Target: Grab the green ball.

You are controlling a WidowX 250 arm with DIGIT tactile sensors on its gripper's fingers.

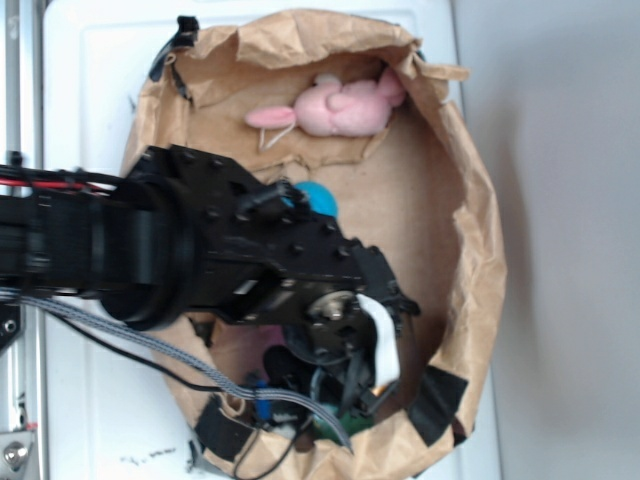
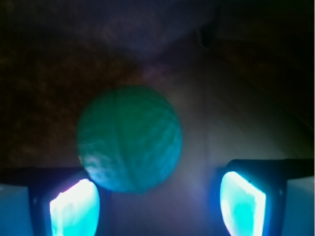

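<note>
Green ball (image 2: 129, 138) position: in the wrist view it lies on the brown paper floor just ahead of the gripper (image 2: 158, 204), its lower edge reaching between the two fingers and offset toward the left one; faint ribbed seam lines run over its surface, and contact with either finger cannot be confirmed. Gripper state: the jaws stand apart, with the left finger pad (image 2: 74, 209) and the right finger pad (image 2: 242, 202) glowing cyan at the bottom corners of that view. In the exterior view, from left to right: the black robot arm (image 1: 150, 245) enters from the left edge, trailing red wires and a grey braided cable (image 1: 150, 350), and reaches down into a crumpled brown paper bag (image 1: 480, 240) resting on a white surface (image 1: 90, 80). A teal-blue ball (image 1: 322, 196) shows partly behind the arm. A pink plush toy (image 1: 335, 108) lies against the far wall of the bag. The green ball is hidden by the arm in this view
</note>
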